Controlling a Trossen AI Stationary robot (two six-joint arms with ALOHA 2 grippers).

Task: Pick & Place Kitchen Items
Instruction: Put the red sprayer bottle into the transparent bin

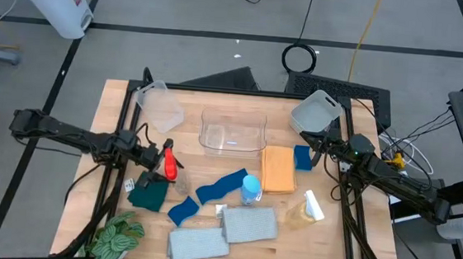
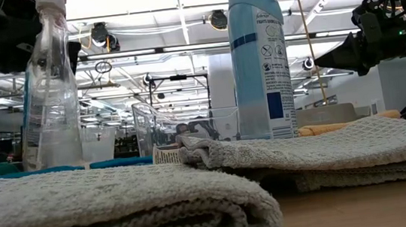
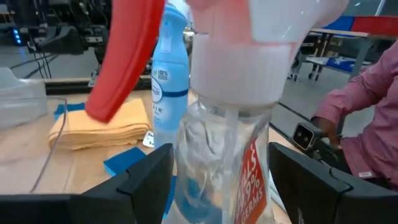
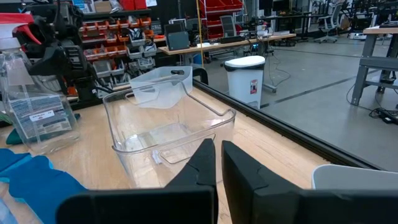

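Note:
The red-trigger bottle (image 1: 171, 166) (image 3: 224, 149) stands upright on its base at the table's left. My left gripper (image 1: 157, 158) (image 3: 221, 168) is open, level, with one finger on each side of the bottle. The blue-capped bottle (image 1: 250, 189) stands mid-table beside a blue cloth (image 1: 220, 184). The white-trigger bottle (image 1: 308, 208) stands at the right. An orange cloth (image 1: 278, 168), blue sponges (image 1: 302, 157) (image 1: 182, 212), a teal cloth (image 1: 148, 193) and two grey towels (image 1: 249, 223) (image 1: 198, 244) lie flat. My right gripper (image 1: 320, 143) (image 4: 219, 158) waits shut at the right. My left gripper brackets the red-trigger bottle's clear body just under its white collar (image 3: 186, 155), coming level from the table's left. The fingers (image 3: 149, 180) stand hard by both sides. Whether they touch the bottle, I cannot tell.
A clear tub (image 1: 233, 131) stands at the table's far middle, a second clear tub (image 1: 159, 106) at far left, a grey tub (image 1: 316, 111) at far right. A green plant (image 1: 117, 236) sits at the near left corner. A person's sleeve (image 3: 367, 106) shows beyond the table.

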